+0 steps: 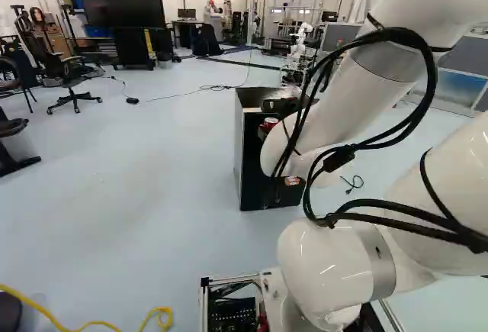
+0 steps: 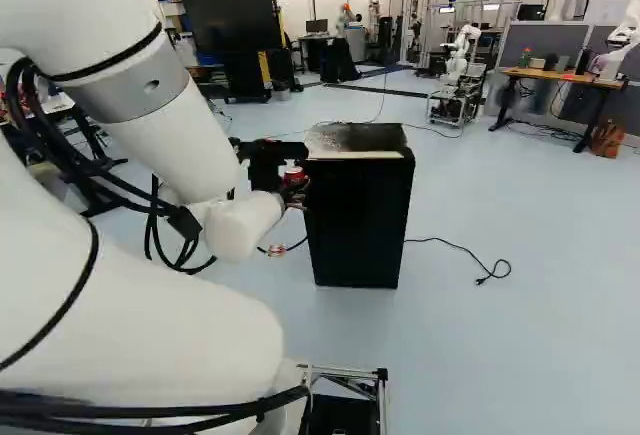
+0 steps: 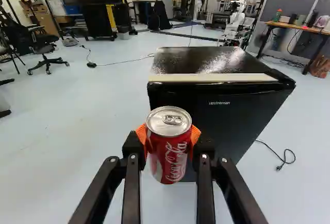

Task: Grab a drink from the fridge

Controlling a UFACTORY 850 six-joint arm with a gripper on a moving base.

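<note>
Wrist view: the gripper (image 3: 168, 137) is clamped on the can (image 3: 172, 154), holding it upright; the fridge (image 3: 232, 121) stands beyond. The gripper should retreat slowly and level, with even pressure.

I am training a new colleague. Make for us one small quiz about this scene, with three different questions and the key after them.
1. True or false: the red can is standing on top of the fridge.
2. On the gripper, how many orange pads touch the can: (a) none, (b) one, (c) both?
3. Fill in: the black cord on the floor beside the fridge ends in a ____.

Key: 1 false; 2 c; 3 plug.
</note>
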